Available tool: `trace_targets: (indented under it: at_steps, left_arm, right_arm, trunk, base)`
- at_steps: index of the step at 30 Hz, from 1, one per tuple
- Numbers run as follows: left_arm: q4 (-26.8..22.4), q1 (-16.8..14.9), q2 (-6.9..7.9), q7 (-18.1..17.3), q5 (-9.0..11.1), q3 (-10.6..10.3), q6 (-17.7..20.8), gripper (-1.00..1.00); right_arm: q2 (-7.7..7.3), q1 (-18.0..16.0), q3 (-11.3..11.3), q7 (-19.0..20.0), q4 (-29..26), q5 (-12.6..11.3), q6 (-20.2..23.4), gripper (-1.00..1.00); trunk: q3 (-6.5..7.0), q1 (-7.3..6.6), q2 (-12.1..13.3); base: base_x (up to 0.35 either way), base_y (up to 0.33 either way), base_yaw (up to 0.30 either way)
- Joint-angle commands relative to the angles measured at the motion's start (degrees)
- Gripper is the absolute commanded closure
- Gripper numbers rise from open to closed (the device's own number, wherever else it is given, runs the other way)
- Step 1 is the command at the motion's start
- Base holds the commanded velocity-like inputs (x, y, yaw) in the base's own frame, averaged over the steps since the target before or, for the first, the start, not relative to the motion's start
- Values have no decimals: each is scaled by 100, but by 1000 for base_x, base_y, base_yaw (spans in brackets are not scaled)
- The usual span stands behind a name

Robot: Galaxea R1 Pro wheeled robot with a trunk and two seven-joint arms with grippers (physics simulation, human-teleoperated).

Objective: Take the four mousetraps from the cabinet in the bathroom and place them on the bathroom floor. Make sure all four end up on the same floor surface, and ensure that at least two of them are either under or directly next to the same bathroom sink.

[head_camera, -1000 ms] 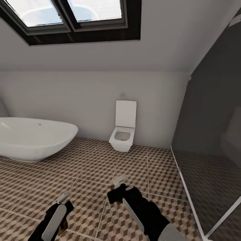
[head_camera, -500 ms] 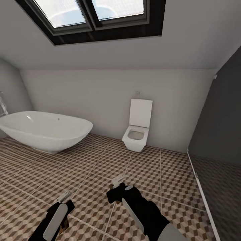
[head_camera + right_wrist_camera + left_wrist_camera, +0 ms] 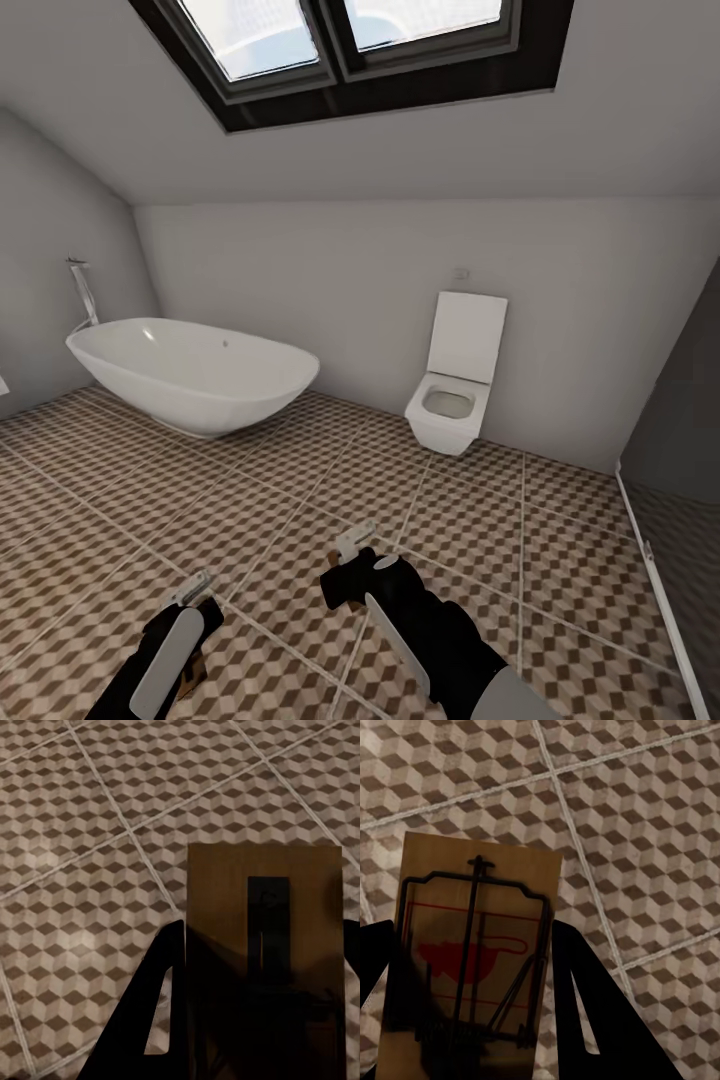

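1. Head view shows the bathroom floor (image 3: 300, 500) with its brown and beige cube tiles, and both arms reach forward low over it.
2. Left gripper (image 3: 193, 590) is near the lower edge, and the right gripper (image 3: 352, 545) is a bit further forward and to its right.
3. Ahead of the grippers and to the left stands a white oval bathtub (image 3: 195, 372). A white toilet (image 3: 455, 385) hangs on the far wall, ahead and to the right.
4. A skylight (image 3: 350, 40) with a dark frame sits in the sloped ceiling above. A dark glass panel (image 3: 680, 440) is far to the right of the right gripper.
5. In the left wrist view, the left gripper (image 3: 472, 975) is closed on a mousetrap (image 3: 472, 960). The tan board sits between the two black fingers (image 3: 592, 1012) and touches them on both sides. Its wire parts and a red printed shape face the camera.
6. In the right wrist view, the right gripper (image 3: 262, 997) is closed on a second mousetrap (image 3: 262, 945). This board also sits between the black fingers (image 3: 150, 1012), and a dark metal strip runs along its middle.
7. Both traps are held above the tiles, not lying on them.
8. In the head view the traps themselves are too small to make out clearly at the fingertips.
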Motion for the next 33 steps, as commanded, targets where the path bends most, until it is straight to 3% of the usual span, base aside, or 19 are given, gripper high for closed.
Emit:
trace_targets:
  at_steps: [1, 10, 11, 12, 15, 17, 20, 21, 23, 25, 27, 29, 33]
  left_arm:
    - [0, 0, 2, -16, -16, -8, 14, 100]
    - [-14, -8, -20, -4, -21, -83, 10, 100]
    - [-36, -31, -46, 3, -21, -198, 10, 100]
    - [-50, -133, -86, 80, -33, -579, 8, 100]
    - [15, -243, -107, 149, -25, -857, -14, 100]
    - [230, -495, -113, 152, 8, -916, -30, 100]
    - [745, -1008, -131, 149, 108, -886, -53, 100]
    - [1043, -1251, -145, 148, 216, -850, -73, 100]
    - [1266, -1410, -166, 140, 319, -835, -149, 100]
    - [1495, -1512, -245, 149, 378, -852, -504, 100]
    - [1615, -1477, -273, 127, 411, -875, -818, 100]
    - [1680, -1451, -291, 117, 423, -889, -974, 100]
    - [1726, -1433, -306, 24, 431, -905, -1083, 100]
  right_arm:
    - [0, 0, -2, 5, 0, -9, 1, 100]
    - [0, 0, -35, -3, 1, -24, -17, 100]
    - [0, -2, -49, -4, -29, -25, -44, 100]
    - [-30, -14, -67, 13, -69, -26, -76, 100]
    - [-110, -24, -72, 35, -88, -30, -74, 100]
    - [-206, -36, -81, 43, -131, -48, -51, 100]
    - [-481, -3, -144, 74, -632, -80, -16, 100]
    - [-648, 18, -221, 91, -1011, -106, 54, 100]
    - [-766, 34, -309, 102, -1290, -137, 196, 100]
    - [-844, 40, -389, 104, -1449, -159, 442, 100]
    - [-870, 28, -409, 125, -1191, -165, 575, 100]
    - [-793, -13, -415, 137, -799, -175, 638, 100]
    - [-502, -115, -458, 141, -293, -186, 668, 100]
  trunk:
    - [-21, 23, -42]
    - [-200, 220, -403]
    - [-219, 242, -443]
    - [-237, 264, -483]
    - [-293, 330, -603]
    - [-330, 374, -684]
    - [-384, 440, -804]
    - [-402, 462, -844]
    - [-438, 506, -924]
    - [-474, 550, -1004]
    - [-510, 594, -1085]
    - [-546, 638, -1165]
    - [-618, 725, -1325]
  base:
    - [0, 0, 285]
    - [0, 0, 286]
    - [0, 0, 285]
    - [0, 0, 285]
    - [0, 0, 286]
    - [0, 0, 286]
    - [0, 0, 286]
    - [0, 0, 288]
    - [0, 0, 289]
    - [0, 0, 290]
    - [0, 0, 290]
    - [0, 0, 291]
    - [0, 0, 291]
